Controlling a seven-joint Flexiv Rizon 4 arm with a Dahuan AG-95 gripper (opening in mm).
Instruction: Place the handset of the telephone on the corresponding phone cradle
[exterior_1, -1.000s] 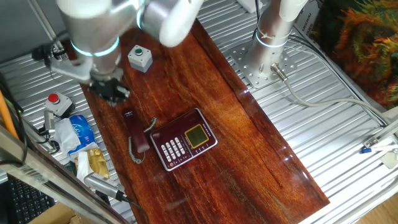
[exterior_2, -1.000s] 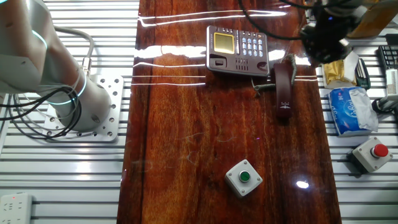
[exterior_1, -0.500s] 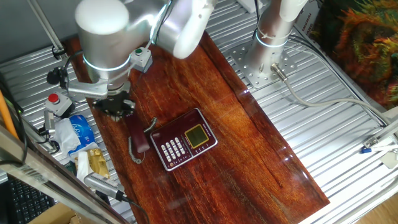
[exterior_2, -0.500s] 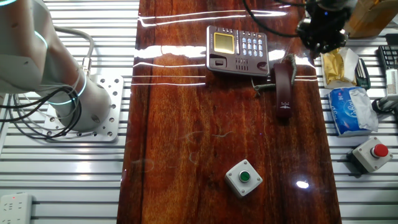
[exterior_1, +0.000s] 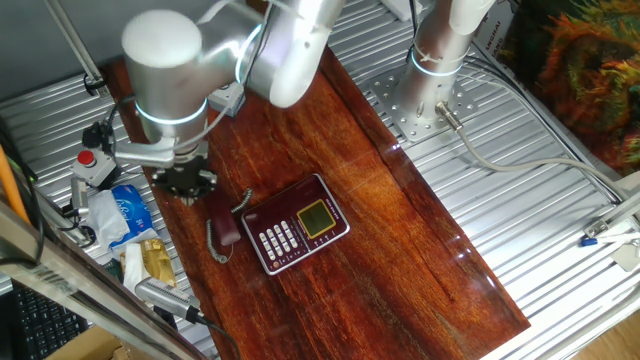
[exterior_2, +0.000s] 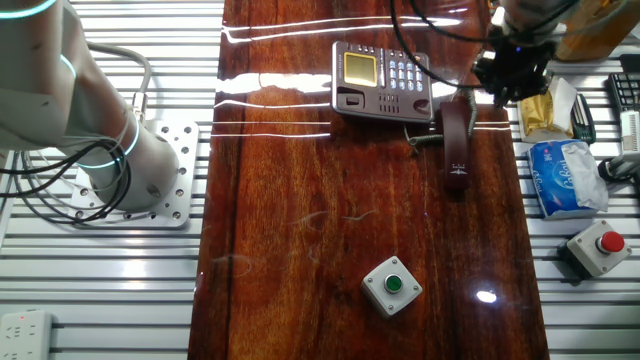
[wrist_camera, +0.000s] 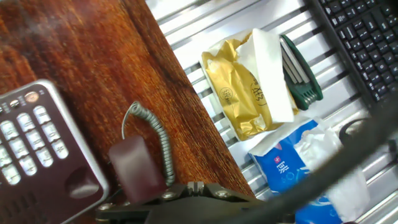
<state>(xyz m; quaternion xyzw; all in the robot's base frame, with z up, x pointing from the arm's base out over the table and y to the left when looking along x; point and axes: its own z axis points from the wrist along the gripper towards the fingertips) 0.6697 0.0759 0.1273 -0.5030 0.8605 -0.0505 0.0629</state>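
The dark maroon handset (exterior_1: 222, 222) lies on the wooden table beside the telephone (exterior_1: 297, 235), off its cradle (exterior_1: 253, 238), with its grey curly cord (wrist_camera: 160, 138) looping beside it. In the other fixed view the handset (exterior_2: 456, 140) lies right of the telephone (exterior_2: 382, 78). My gripper (exterior_1: 185, 185) hovers just beyond the handset's far end, over the table edge. In the hand view one end of the handset (wrist_camera: 134, 169) sits just left of my gripper (wrist_camera: 194, 185), whose fingers are together and hold nothing. The keypad (wrist_camera: 31, 149) shows at the left.
A gold packet (wrist_camera: 239, 87), a blue tissue pack (wrist_camera: 292, 165) and a keyboard (wrist_camera: 367, 37) lie off the table edge near the gripper. A red button box (exterior_2: 598, 246) and a green button box (exterior_2: 391, 284) stand further away.
My gripper has come down and moved toward the handset's end near the table edge. The handset and telephone have not moved.
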